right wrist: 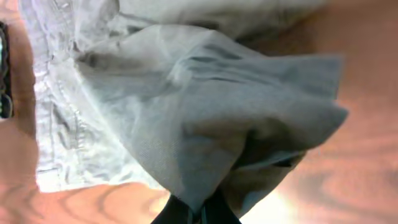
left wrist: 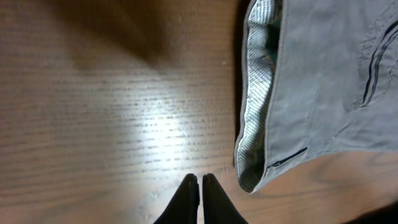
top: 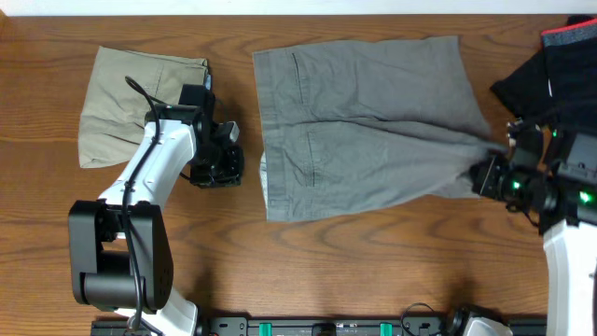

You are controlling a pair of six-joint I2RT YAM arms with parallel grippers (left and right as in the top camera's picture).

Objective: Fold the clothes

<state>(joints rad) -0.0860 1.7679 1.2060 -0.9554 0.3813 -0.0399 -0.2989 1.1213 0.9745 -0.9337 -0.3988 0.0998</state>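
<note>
Three garments lie on the wooden table (top: 373,271). One pair of gray shorts (top: 364,126) is spread at the centre, one tan garment (top: 131,103) lies folded at the left, and one dark heap (top: 550,70) sits at the right edge, cut off by the frame and possibly more than one piece. Two arms are in view. The left gripper (top: 222,171) has its fingers pressed together on nothing, near the shorts' waistband. The right gripper (top: 487,175) is clamped on the shorts' bunched leg hem.
</note>
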